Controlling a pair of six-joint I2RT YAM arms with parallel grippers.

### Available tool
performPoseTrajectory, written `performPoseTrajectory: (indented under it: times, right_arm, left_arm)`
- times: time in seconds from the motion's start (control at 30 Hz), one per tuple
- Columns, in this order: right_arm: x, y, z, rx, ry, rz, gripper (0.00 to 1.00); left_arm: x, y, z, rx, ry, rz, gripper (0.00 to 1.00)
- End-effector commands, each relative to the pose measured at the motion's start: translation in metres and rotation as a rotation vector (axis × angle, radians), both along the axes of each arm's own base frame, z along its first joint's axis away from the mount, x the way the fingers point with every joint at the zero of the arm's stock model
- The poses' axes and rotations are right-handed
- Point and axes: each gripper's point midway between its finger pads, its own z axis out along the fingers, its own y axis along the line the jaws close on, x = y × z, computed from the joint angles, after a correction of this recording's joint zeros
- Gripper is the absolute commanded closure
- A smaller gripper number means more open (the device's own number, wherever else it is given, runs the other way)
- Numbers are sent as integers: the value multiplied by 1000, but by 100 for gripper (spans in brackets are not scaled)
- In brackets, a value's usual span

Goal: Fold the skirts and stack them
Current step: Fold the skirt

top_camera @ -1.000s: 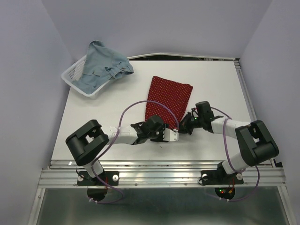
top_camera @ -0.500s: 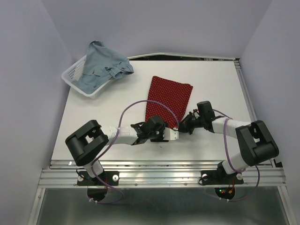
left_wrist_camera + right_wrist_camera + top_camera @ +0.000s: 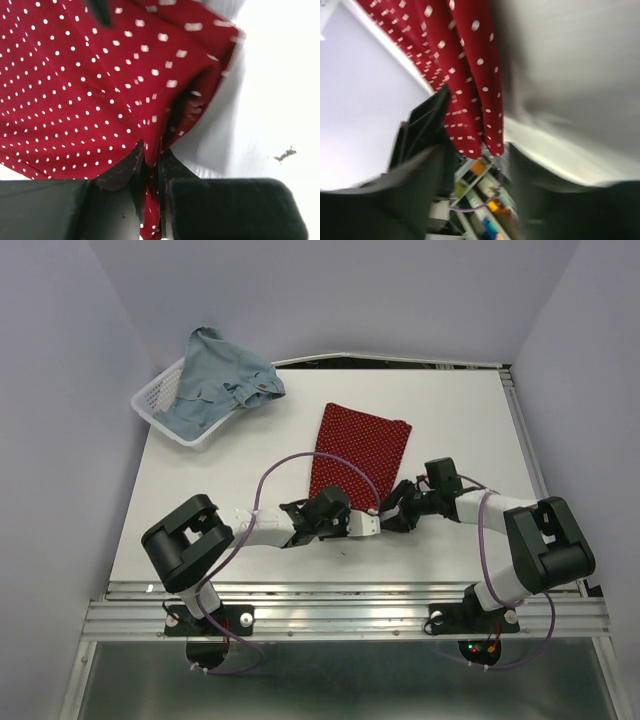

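The dark red dotted skirt [image 3: 360, 448] lies flat in the middle of the table, its near edge lifted. My left gripper [image 3: 371, 525] is shut on that near edge. In the left wrist view the red cloth [image 3: 90, 85] is pinched between the two dark fingers of the left gripper [image 3: 152, 157]. My right gripper [image 3: 394, 508] is right beside it, open. In the blurred right wrist view a corner of the red cloth [image 3: 470, 75] hangs between the spread fingers of the right gripper [image 3: 477, 145]. The light blue denim skirt [image 3: 222, 383] is heaped in the basket at the back left.
The white mesh basket [image 3: 152, 407] sits on the table's back left corner, overhanging the edge. Grey walls close in the table on the left, back and right. A purple cable [image 3: 290, 465] from the left arm loops over the red skirt's near part.
My right gripper has opened and let go of the red skirt's corner, moving slightly right. My left gripper has closed on the skirt's near edge.
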Motion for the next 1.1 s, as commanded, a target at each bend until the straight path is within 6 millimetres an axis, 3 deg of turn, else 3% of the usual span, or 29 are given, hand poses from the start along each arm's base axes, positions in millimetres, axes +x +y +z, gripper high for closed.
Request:
performPoseTrajectory:
  times: [0.0,0.03,0.1,0.17,0.2,0.23,0.27,0.3,0.4,0.43,0.53,0.6,0.63,0.67,0.77,0.9,1.07]
  right_arm:
    - [6,-27,-10,-115,-75,84,31]
    - [22,-32,1,-139,-143,107,26]
    - [32,-58,1,-227,-147,140,16]
    - [52,-75,3,-290,-258,237,13]
    - [76,-81,24,-315,-378,296,12]
    - [92,-86,33,-332,-434,318,12]
    - [124,-89,52,-376,-559,366,13]
    - [142,-90,62,-395,-622,378,13]
    - [193,-93,71,-458,-767,411,13]
    - [218,-93,91,-489,-857,415,13]
    - [262,-94,92,-524,-933,435,15]
    - [274,-80,86,-516,-968,489,18]
    - [276,-80,62,-506,-940,540,19]
    - [280,-65,67,-487,-979,577,23]
    - [280,-48,41,-466,-987,650,30]
    - [262,-13,7,-463,-1000,792,36]
    - [229,10,-30,-425,-973,913,49]
  left_arm:
    - [-18,10,7,43,98,-33,100]
    - [-21,9,10,47,107,-45,100]
    - [-30,13,12,84,143,-72,100]
    - [-34,10,17,106,150,-94,100]
    - [-41,15,14,141,185,-102,100]
    - [-44,16,15,150,201,-104,100]
    - [-50,16,17,166,229,-111,100]
    - [-53,15,20,172,243,-119,100]
    - [-68,18,27,201,309,-151,100]
    - [-75,17,30,195,345,-162,100]
    - [-83,18,43,189,389,-153,100]
    - [-84,16,52,184,395,-154,100]
    - [-89,20,54,201,413,-158,100]
    - [-87,17,62,192,409,-165,100]
    - [-91,17,77,194,427,-179,100]
    - [-98,18,90,197,459,-191,100]
    - [-96,19,99,214,452,-207,100]
